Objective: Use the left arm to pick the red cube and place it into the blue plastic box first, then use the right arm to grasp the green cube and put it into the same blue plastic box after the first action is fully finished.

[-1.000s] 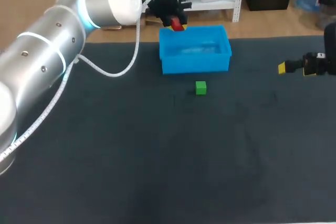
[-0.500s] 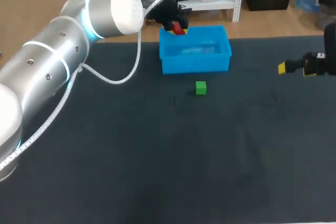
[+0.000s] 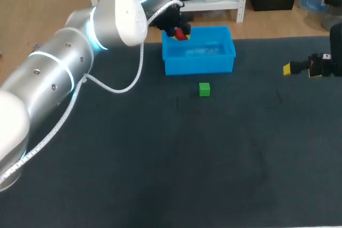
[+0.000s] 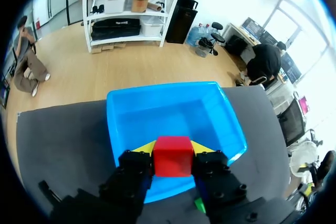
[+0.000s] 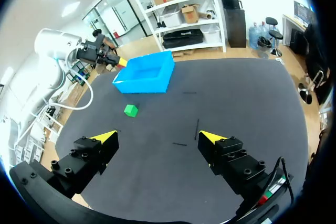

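Small red cube [image 3: 181, 35] is clamped between the yellow tips of the left gripper [image 4: 173, 149], hanging above the left end of the blue plastic box [image 3: 199, 28], close to its rim. Let go here and I reckon it drops into the box. Small green cube [image 3: 204, 89] sits just in front of the box; the right gripper [image 5: 158, 137] waits spread wide, well right of it, and starting early risks breaking the order
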`<action>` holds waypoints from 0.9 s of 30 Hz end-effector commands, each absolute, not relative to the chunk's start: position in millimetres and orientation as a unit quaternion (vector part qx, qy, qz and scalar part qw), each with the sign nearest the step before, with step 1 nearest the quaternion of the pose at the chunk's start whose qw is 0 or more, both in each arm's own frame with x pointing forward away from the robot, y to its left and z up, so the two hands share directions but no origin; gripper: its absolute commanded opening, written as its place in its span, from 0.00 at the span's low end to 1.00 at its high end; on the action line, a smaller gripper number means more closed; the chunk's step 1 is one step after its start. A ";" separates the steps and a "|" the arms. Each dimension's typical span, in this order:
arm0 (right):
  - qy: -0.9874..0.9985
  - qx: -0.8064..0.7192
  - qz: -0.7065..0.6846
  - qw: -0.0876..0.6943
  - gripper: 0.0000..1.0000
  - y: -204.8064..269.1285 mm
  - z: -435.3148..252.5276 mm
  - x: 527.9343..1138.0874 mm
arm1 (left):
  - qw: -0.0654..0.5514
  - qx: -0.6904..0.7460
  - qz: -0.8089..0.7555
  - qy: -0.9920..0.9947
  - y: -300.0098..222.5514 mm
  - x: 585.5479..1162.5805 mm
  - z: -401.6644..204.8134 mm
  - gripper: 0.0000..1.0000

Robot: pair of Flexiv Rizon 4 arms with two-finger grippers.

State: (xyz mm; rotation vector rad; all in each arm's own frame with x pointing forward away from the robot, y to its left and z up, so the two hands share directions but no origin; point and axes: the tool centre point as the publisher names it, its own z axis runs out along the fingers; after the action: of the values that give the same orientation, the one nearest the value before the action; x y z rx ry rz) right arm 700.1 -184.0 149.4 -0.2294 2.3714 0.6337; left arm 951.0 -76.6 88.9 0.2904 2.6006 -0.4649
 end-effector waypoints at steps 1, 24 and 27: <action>0.908 -0.088 0.243 0.331 1.00 -184.1 149.3 700.3 | 0.219 0.108 -0.167 0.955 -84.2 977.7 80.8 0.00; 0.908 -0.088 0.243 0.331 1.00 -184.1 149.3 700.3 | 0.197 0.101 -0.161 0.962 -81.7 984.1 60.5 1.00; 0.908 -0.088 0.243 0.331 1.00 -184.1 149.3 700.3 | 0.198 0.102 -0.161 0.962 -81.1 984.8 61.3 1.00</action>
State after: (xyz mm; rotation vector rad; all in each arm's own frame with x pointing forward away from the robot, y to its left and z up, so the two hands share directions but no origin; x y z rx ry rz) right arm 700.1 -184.0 149.4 -0.2294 2.3714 0.6337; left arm 956.9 -75.4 58.1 0.2501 2.5821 -0.4520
